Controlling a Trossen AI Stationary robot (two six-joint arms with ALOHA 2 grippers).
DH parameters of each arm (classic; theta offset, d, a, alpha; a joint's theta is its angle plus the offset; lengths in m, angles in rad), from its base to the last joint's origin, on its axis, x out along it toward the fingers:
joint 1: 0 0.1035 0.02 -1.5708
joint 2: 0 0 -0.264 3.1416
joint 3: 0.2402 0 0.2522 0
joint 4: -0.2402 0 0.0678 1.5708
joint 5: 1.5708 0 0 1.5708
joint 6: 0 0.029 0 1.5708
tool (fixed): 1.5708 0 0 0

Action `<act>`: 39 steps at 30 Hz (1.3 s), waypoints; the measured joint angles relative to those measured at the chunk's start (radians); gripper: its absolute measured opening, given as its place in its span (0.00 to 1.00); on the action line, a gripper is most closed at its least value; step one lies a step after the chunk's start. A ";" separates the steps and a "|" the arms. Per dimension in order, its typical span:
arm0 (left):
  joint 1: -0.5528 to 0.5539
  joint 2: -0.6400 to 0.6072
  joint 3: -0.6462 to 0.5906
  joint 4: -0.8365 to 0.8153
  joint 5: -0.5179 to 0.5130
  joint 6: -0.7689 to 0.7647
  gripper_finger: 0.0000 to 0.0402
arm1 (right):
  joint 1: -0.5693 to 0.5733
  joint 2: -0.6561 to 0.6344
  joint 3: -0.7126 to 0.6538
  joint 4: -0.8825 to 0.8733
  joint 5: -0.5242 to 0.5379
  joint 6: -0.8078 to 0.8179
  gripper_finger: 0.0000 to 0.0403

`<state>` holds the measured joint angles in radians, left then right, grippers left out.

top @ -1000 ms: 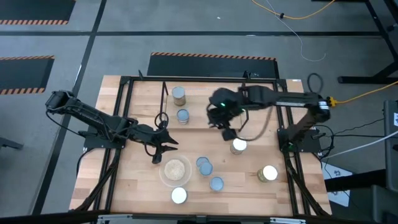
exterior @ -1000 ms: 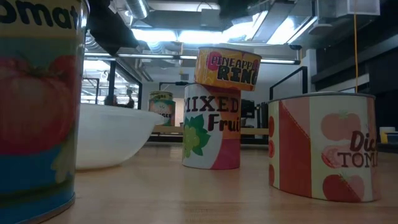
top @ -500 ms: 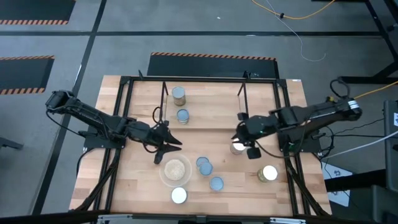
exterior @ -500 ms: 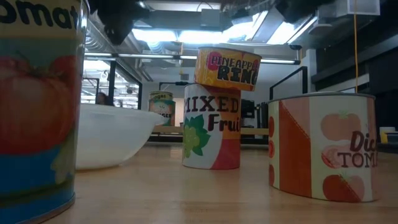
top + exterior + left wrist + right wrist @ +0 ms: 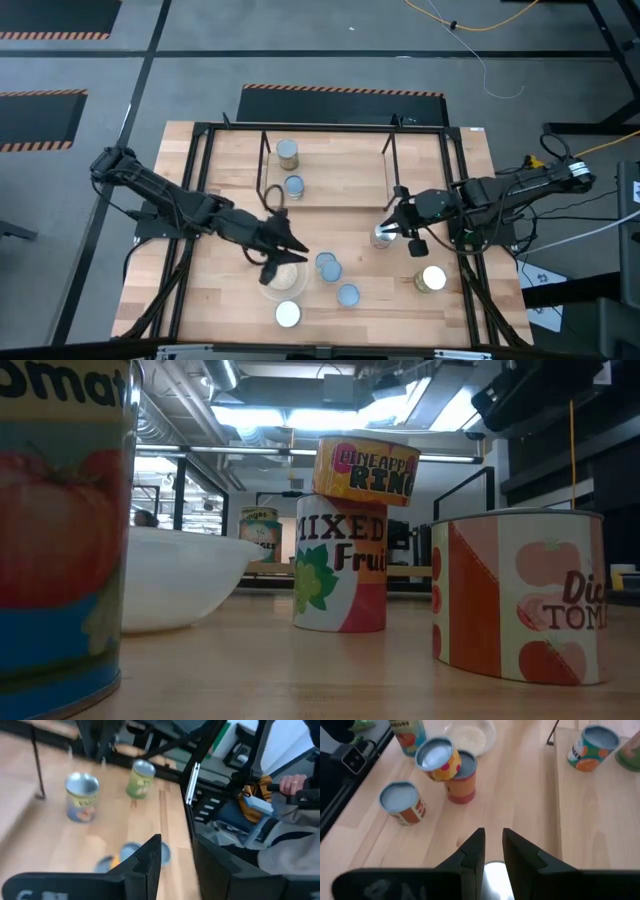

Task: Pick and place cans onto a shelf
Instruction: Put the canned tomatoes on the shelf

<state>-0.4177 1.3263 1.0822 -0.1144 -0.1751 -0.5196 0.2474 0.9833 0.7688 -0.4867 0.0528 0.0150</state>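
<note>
Light wood table (image 5: 210,300), black-rod shelf (image 5: 330,190) at the far side, already carrying two cans: green-labelled one (image 5: 287,153) and blue-topped one (image 5: 293,186).

Loose cans on the near half: stacked pair (image 5: 327,266), one (image 5: 347,295), one (image 5: 287,314), one at the right edge (image 5: 432,279). Clear bowl (image 5: 281,274) among them; not a target.

Right gripper (image 5: 397,226) well above silver-topped can (image 5: 383,236), just off the shelf's front right corner. Right wrist view: fingers (image 5: 472,851) slightly apart, shiny lid (image 5: 496,879) below the gap, not yet clamped.

Judgement: the gap looks narrow for the can, so widen the fingers, centre on the lid, descend straight, grip the wall low, then lift clear of the shelf rod.

Left gripper (image 5: 283,247) at the bowl's far rim; fingers slightly parted.
</note>
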 joint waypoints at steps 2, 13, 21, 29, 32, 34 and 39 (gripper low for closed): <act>-0.013 0.056 0.084 -0.076 -0.002 -0.084 0.26 | 0.000 0.001 -0.004 -0.010 0.000 -0.004 0.18; -0.057 0.375 0.545 -0.532 0.147 -0.671 0.26 | 0.000 0.004 -0.004 0.007 0.000 -0.208 0.18; -0.090 0.534 0.643 -0.574 0.361 -0.995 0.26 | 0.000 0.005 -0.004 0.005 0.000 -0.310 0.18; -0.119 0.599 0.644 -0.662 0.458 -1.226 0.25 | 0.000 0.005 -0.004 -0.003 -0.001 -0.309 0.18; -0.124 0.617 0.645 -0.665 0.447 -1.232 0.25 | 0.000 0.005 -0.004 -0.003 -0.001 -0.309 0.18; -0.125 0.630 0.645 -0.671 0.446 -1.232 0.25 | 0.000 0.005 -0.004 -0.003 -0.001 -0.309 0.18; -0.123 0.653 0.644 -0.721 0.433 -1.232 0.25 | 0.000 0.005 -0.004 -0.003 -0.001 -0.309 0.18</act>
<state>-0.5407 1.9790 1.7264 -0.8352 0.2579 -1.7517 0.2470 0.9878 0.7647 -0.4896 0.0517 -0.2938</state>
